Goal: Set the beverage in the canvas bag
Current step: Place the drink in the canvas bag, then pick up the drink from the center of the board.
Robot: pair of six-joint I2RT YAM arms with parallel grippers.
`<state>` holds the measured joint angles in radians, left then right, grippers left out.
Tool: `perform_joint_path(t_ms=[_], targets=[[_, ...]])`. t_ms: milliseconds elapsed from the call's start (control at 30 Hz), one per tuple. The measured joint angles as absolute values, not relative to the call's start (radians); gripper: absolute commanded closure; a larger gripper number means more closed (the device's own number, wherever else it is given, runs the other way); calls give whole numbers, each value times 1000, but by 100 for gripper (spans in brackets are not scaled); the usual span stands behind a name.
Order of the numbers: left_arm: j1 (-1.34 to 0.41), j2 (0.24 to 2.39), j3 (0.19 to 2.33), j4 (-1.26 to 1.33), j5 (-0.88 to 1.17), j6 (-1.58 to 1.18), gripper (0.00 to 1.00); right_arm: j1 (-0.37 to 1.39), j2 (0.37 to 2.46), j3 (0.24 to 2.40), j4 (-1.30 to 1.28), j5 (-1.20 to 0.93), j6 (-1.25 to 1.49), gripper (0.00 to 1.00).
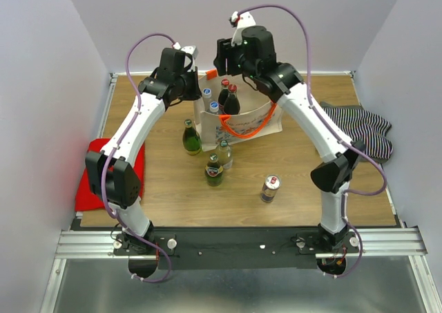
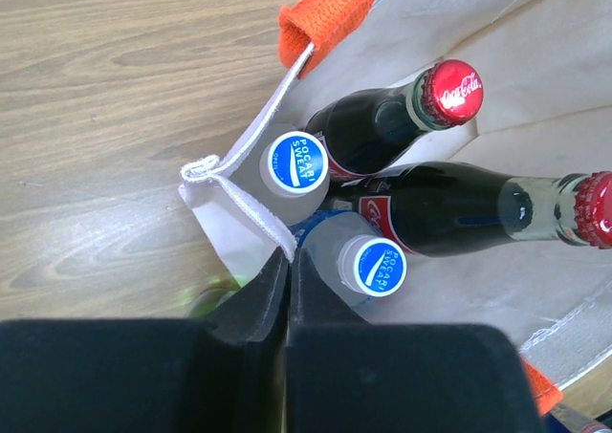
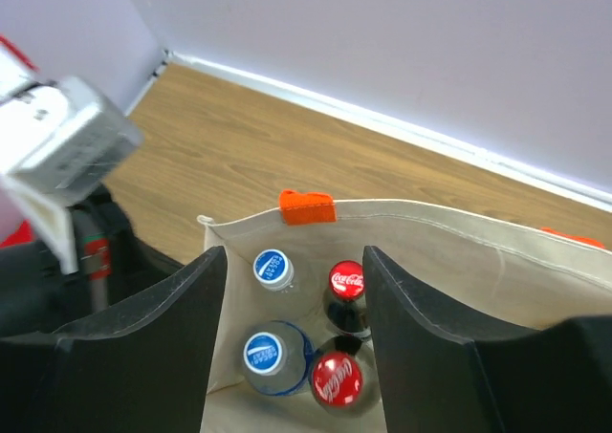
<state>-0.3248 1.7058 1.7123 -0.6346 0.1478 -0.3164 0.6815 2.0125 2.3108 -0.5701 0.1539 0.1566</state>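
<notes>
Your left gripper (image 2: 289, 270) pinches the canvas bag (image 1: 254, 124) by its nine o'clock rim, propping the mouth open; your right gripper (image 3: 292, 261) hangs over the bottles (image 3: 347, 280), jaws wide, empty.

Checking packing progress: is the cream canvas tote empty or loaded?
Loaded: two red-capped cola bottles and two blue-capped clear bottles sit inside the cream canvas tote.

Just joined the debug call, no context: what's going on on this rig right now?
The left hand is pinched shut on the rim of the canvas bag, apparently holding it open. The right hand hangs open and empty over the bag's mouth. Inside are two Coca-Cola bottles and two Pocari Sweat bottles. Two green bottles, a clear bottle and a can stand on the table in front.
</notes>
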Motion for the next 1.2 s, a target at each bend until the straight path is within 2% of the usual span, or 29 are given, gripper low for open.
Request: perform_joint_path(t_ms=[67,233,267,400,700,1200], targets=[[-325,1711,1724,-643,148,-314,71,682,1971,2297,-571,162,155,32],[-325,1718,1760,-646,147,-302,55,682,1816,2153,-591,194,147,32],[-325,1718,1764,-645,147,-302,48,682,1800,2135,-597,198,146,31],[-324,1718,1796,-646,145,-295,37,682,1699,2007,-636,231,139,31],[-324,1719,1839,-651,138,-280,30,682,1561,1866,-777,251,142,30],[-324,1719,1841,-658,103,-278,27,703,1400,1699,-1001,159,162,30]])
